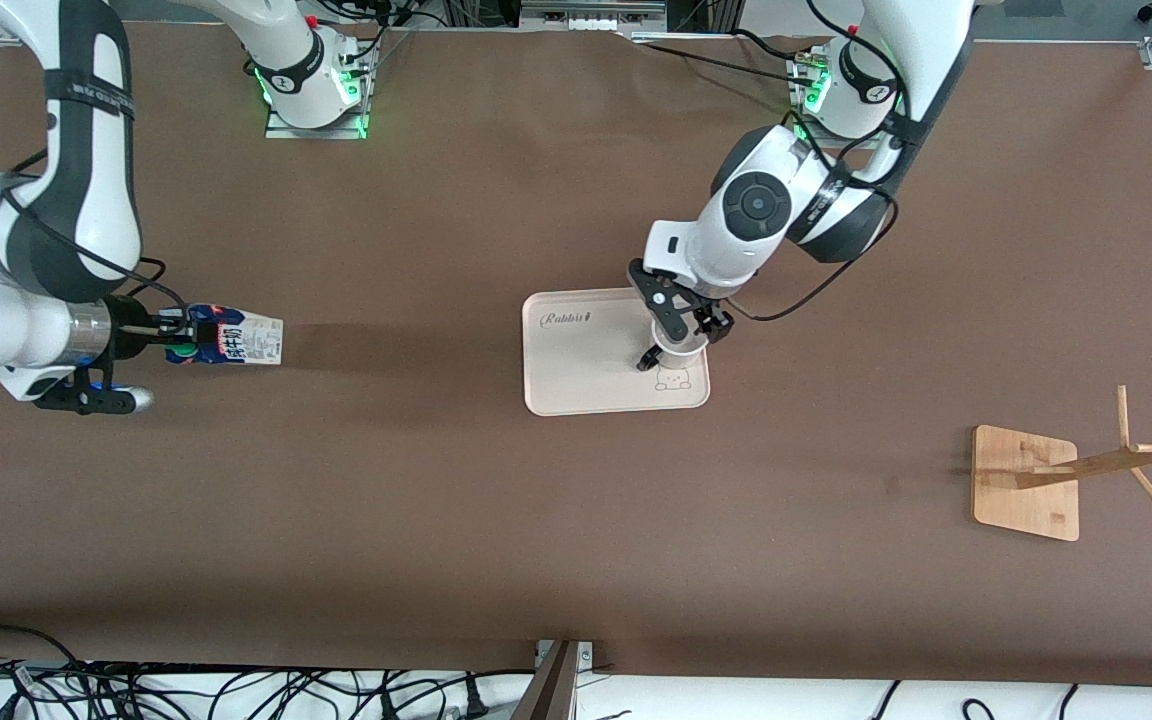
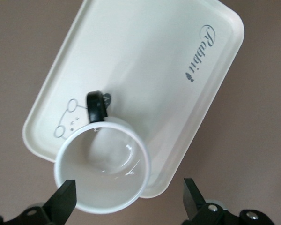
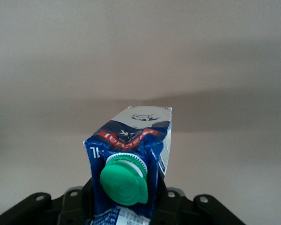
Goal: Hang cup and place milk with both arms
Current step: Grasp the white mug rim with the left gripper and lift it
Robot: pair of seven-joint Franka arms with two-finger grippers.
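Observation:
The white cup (image 2: 103,164) stands upright on the corner of a cream tray (image 2: 145,61) nearest the front camera and the left arm's end, its black handle (image 2: 96,106) pointing over the tray. My left gripper (image 2: 129,201) is open just above it, one finger (image 2: 64,200) beside the rim and the other (image 2: 193,196) well apart. In the front view this gripper (image 1: 681,345) hides most of the cup (image 1: 678,352). My right gripper (image 1: 176,340) is shut on the milk carton (image 1: 236,340), which is held roughly upright in the air near the right arm's end of the table. Its green cap (image 3: 124,180) faces the wrist camera.
The tray (image 1: 576,350) lies mid-table and bears a "Rabbit" print and a bear drawing. A wooden cup rack (image 1: 1026,480) with slanted pegs stands toward the left arm's end, nearer the front camera. Cables run along the table's front edge.

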